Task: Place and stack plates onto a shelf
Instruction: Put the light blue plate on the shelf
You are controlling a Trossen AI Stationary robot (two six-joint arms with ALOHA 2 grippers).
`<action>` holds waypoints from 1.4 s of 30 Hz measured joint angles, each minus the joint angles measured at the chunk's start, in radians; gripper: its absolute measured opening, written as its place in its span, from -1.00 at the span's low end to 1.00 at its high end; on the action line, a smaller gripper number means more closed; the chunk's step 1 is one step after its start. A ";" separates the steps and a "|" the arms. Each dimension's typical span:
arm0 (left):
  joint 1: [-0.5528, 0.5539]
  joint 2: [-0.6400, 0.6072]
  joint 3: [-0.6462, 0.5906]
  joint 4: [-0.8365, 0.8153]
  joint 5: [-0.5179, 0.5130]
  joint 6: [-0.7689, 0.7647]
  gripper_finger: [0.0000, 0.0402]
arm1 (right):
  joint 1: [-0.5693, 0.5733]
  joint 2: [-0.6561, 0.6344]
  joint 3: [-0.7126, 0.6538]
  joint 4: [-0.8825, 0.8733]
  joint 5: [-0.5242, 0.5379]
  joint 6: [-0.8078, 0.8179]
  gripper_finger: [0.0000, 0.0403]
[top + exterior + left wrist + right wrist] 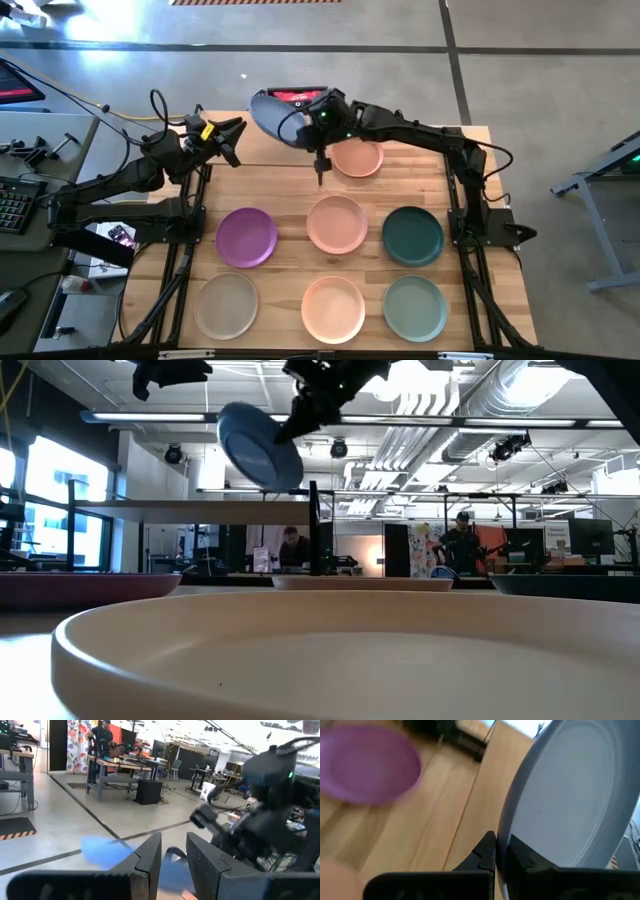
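Open-plan robotics lab: exposed ceiling ducts (500, 405), concrete floor (540, 70), workbenches (125, 767), monitors (592, 538), people (462, 540) in background.

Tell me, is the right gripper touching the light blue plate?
Touching. The right wrist view shows the right gripper with its fingers clamped on the light blue plate rim.

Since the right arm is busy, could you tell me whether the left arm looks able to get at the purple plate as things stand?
Probably yes. The left hand hovers empty at the table's far left, and the purple plate lies uncovered on that arm's side with nothing over it. The right hand holds the light blue plate farther back, out of the way.
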 joint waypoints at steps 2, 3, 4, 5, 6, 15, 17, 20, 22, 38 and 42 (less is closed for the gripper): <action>0.000 0.000 0.000 0.000 0.000 0.000 -0.61 | 0.008 0.013 0.000 -0.028 0.034 -0.058 -1.00; 0.000 0.000 0.000 0.000 0.000 0.000 -0.61 | 0.013 0.018 0.000 -0.037 0.049 -0.085 -1.00; 0.000 0.000 0.000 0.000 0.000 0.000 -0.61 | 0.016 0.021 0.000 -0.044 0.060 -0.111 -1.00; 0.000 0.001 0.000 0.000 0.000 0.000 -0.61 | 0.021 0.022 0.000 -0.050 0.072 -0.134 -1.00; 0.000 0.001 0.000 0.000 0.000 -0.001 -0.61 | 0.027 0.026 0.000 -0.051 0.085 -0.155 -1.00; 0.000 0.001 0.000 -0.001 -0.002 -0.001 -0.61 | 0.048 0.061 0.000 -0.100 0.142 -0.277 -1.00; 0.000 0.001 0.000 -0.001 -0.002 -0.001 -0.61 | 0.048 0.074 0.000 -0.111 0.161 -0.284 -1.00; 0.000 0.001 0.000 -0.001 -0.003 -0.002 -0.61 | 0.048 0.082 0.000 -0.118 0.188 -0.284 -1.00; 0.000 0.001 0.000 -0.002 -0.004 -0.002 -0.61 | 0.048 0.082 0.000 -0.121 0.193 -0.284 -1.00; 0.000 0.001 0.000 -0.002 -0.006 -0.019 -0.61 | 0.046 0.082 0.000 -0.128 0.216 -0.285 -1.00; 0.000 0.001 0.001 -0.002 -0.006 -0.019 -0.61 | 0.046 0.082 0.000 -0.129 0.216 -0.295 -1.00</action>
